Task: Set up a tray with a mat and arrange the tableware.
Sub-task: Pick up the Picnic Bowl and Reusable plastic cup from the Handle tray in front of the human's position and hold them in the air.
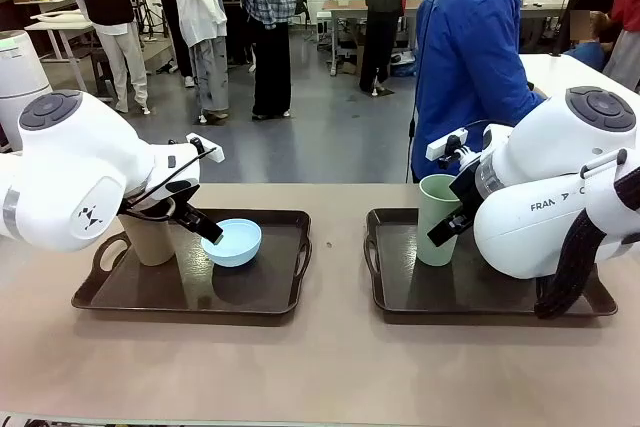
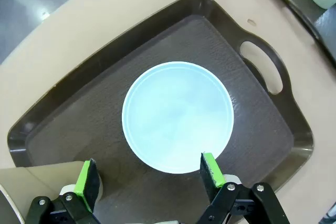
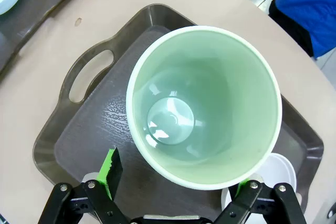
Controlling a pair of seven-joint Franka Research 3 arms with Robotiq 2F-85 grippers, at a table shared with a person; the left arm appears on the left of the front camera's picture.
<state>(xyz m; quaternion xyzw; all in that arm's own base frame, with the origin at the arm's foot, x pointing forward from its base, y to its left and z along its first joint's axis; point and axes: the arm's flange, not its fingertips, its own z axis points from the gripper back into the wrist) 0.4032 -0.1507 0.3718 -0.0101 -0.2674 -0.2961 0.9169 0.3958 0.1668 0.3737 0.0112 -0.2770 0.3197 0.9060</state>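
Tan table [image 1: 330, 367]: left gripper [image 2: 148, 170] spread wide by light blue bowl [image 2: 177, 116], right gripper [image 3: 176, 174] wide by mint tumbler [image 3: 205, 103]; rims judged rigid, slick holds.

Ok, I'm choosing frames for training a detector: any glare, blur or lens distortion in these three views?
Front view: even and sharp, soft shadow under the light blue bowl. Left wrist view: the wide-angle lens curves the left tray at its rim; the bowl looks washed out. Right wrist view: the mint green tumbler balloons toward the lens, with bright reflections at its bottom.
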